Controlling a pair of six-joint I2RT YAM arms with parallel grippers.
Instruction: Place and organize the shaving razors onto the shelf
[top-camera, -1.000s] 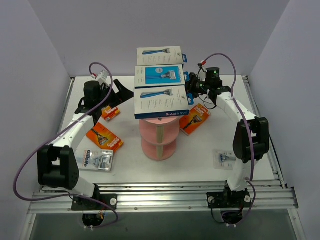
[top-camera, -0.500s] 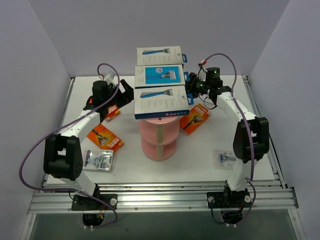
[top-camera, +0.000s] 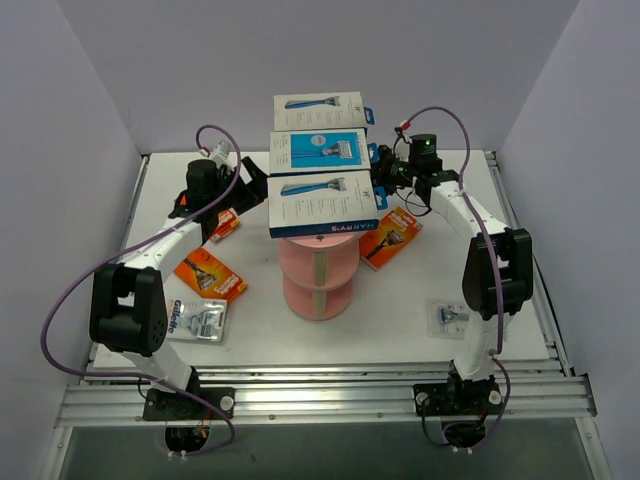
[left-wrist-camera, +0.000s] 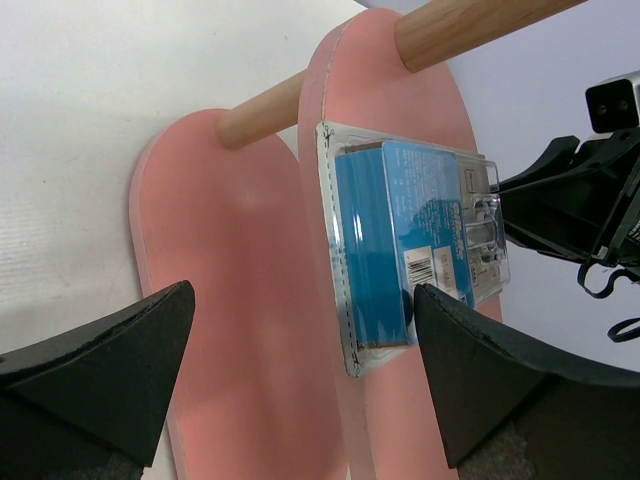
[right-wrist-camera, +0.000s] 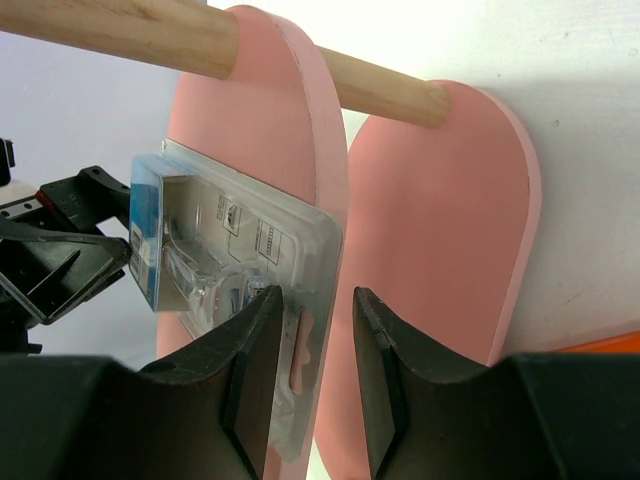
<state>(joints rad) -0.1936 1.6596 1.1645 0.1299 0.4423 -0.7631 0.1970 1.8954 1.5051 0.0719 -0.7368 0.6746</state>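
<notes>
**Right arm is setting a clear pack on the shelf's middle tier**

The clear blister pack (left-wrist-camera: 420, 250) is lying flat on the middle tier (left-wrist-camera: 390, 90) of the shelf (top-camera: 295, 260), under the oval top that is carrying three Harry's boxes (top-camera: 320, 150). It is reaching the tier's rim on the right arm's side. Its long axis seems to be running across the tier, from the right gripper (right-wrist-camera: 313, 297) towards the left gripper (top-camera: 252, 182), with the hang-tab end at the right one, though the slanted views are making this unsure. The right jaws are standing part closed around that end and the rim, and I cannot tell whether they are pinching it. The left jaws are standing wide open, holding nothing. I judge the placing step is nearly finishing. The next move is calling for letting go and backing out level, without dragging the pack off the rim.
</notes>
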